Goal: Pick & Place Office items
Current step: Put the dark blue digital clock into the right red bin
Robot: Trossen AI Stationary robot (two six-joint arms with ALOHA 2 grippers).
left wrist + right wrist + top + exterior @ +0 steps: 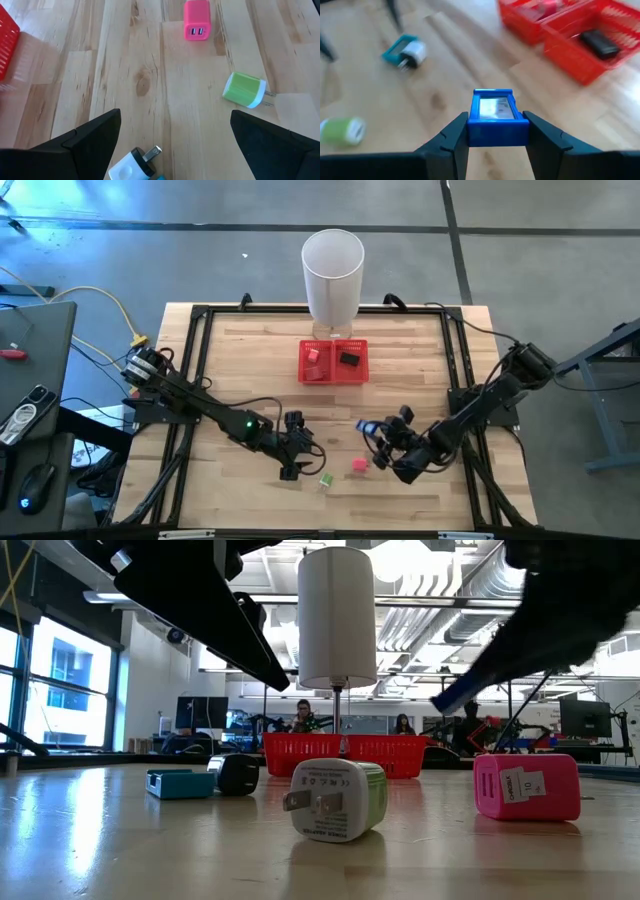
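We have the blue piece [494, 116] clamped between the right gripper [495, 135] fingers, lifted over the near right of the table [250, 350]; it looks rigid, light and smooth-sided, so a squeeze across its flat faces should suit it; the left gripper [175, 145] hangs spread wide above the teal-white charger [134, 164]; the green-white charger [245, 90] and pink charger [196, 19] lie apart nearby; the red tray [334, 361] waits farther back.
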